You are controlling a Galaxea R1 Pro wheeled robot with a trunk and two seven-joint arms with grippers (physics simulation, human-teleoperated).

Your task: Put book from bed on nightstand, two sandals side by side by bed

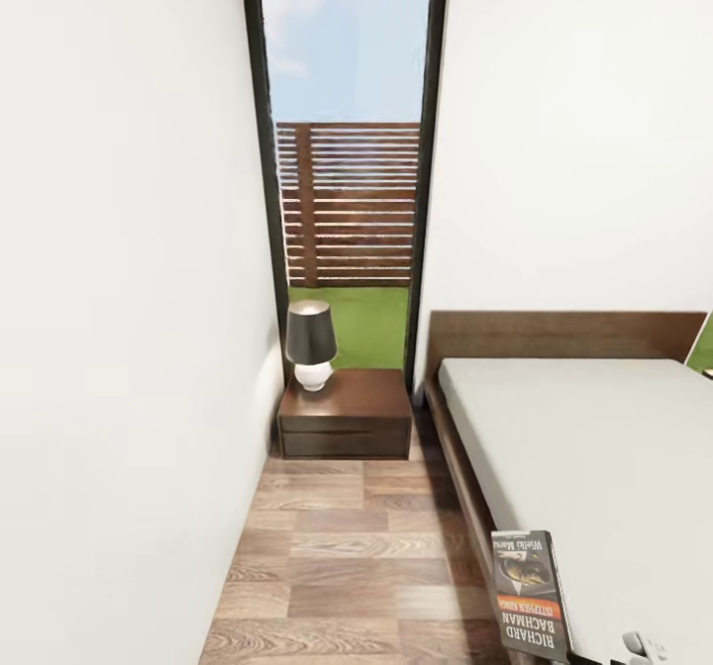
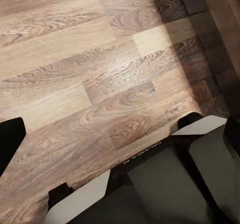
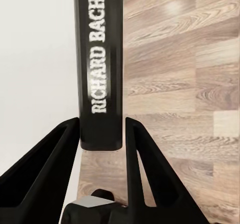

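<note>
1. Looking down the narrow aisle between the white wall (image 1: pixel 119 299) and the bed (image 1: pixel 594 447), your head view takes in the nightstand (image 1: pixel 345 414) at the far end, under a tall dark-framed window (image 1: pixel 347 150) with a slatted fence and grass outside.
2. A lamp (image 1: pixel 311 346) with a dark shade and a white round base stands on the nightstand's left part.
3. Your right tool (image 3: pixel 102 134) is clamped on the book (image 3: pixel 100 64) — both black fingers press its spine end, with "RICHARD BACHM" lettering running away along the spine.
4. In the head view the book (image 1: pixel 530 596) sits at the lower right, over the near left edge of the bed, cover facing up with its orange band and pale picture visible. Whether it touches the mattress you cannot tell.
5. Your left wrist view looks down on the wood-plank floor (image 2: pixel 90 74), with dark and pale robot parts along the near edge — the left tool's fingers are apart.
</note>
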